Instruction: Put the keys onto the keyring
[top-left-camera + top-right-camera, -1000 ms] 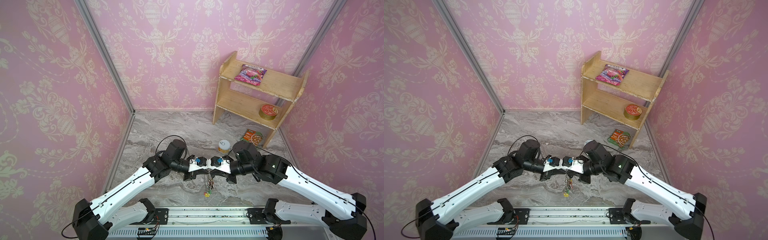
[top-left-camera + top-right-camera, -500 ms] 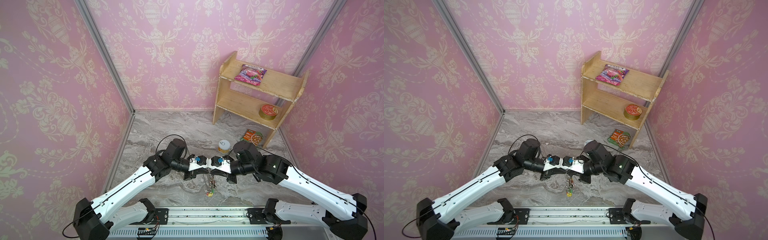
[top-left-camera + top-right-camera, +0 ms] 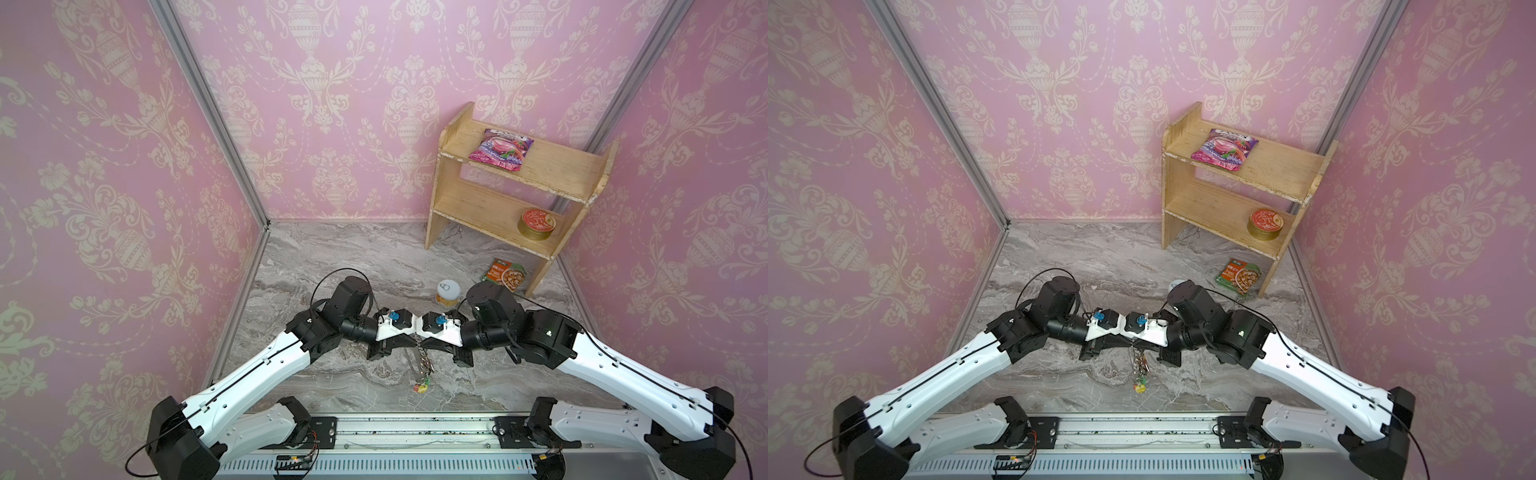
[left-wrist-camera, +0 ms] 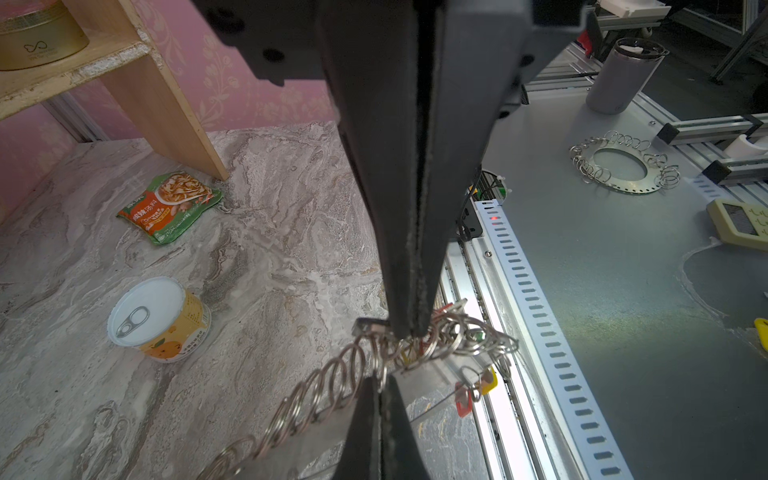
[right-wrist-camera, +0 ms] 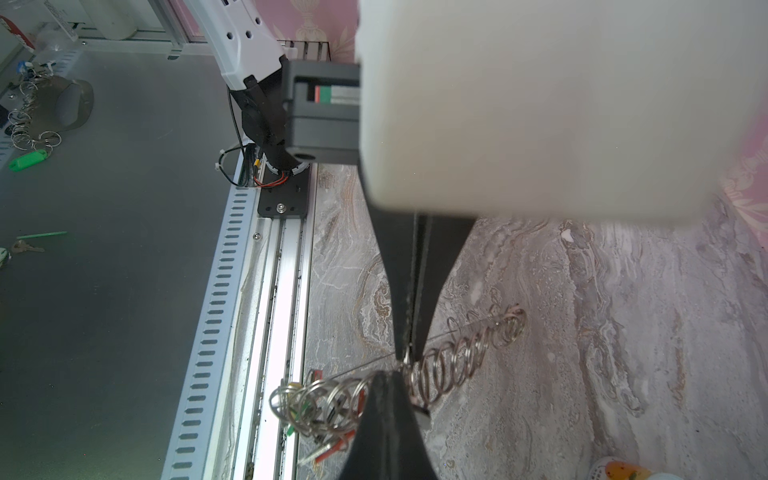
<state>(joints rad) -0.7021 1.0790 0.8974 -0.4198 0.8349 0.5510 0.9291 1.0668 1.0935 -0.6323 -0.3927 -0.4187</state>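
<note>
The keyring (image 3: 420, 363) is a flat silvery loop strung with several small rings. It hangs between my two grippers above the marble floor in both top views, coloured tags (image 3: 1139, 387) dangling at its low end. My left gripper (image 3: 409, 340) and right gripper (image 3: 428, 341) meet tip to tip over it. In the left wrist view my left gripper (image 4: 380, 384) is shut, pinching one ring of the keyring (image 4: 332, 386). In the right wrist view my right gripper (image 5: 384, 376) is shut on the row of rings (image 5: 457, 361). The keys cannot be told apart among the rings and tags.
A white-lidded can (image 3: 448, 291) stands just behind the grippers and a soup packet (image 3: 505, 274) lies by the wooden shelf (image 3: 453, 208). The shelf holds a pink packet (image 3: 500, 148) and a round tin (image 3: 536, 223). The metal rail (image 3: 415, 428) runs along the front edge.
Both arms stay almost where they were, tips together. The hanging end of the keyring with its tags has swung slightly to the right.
</note>
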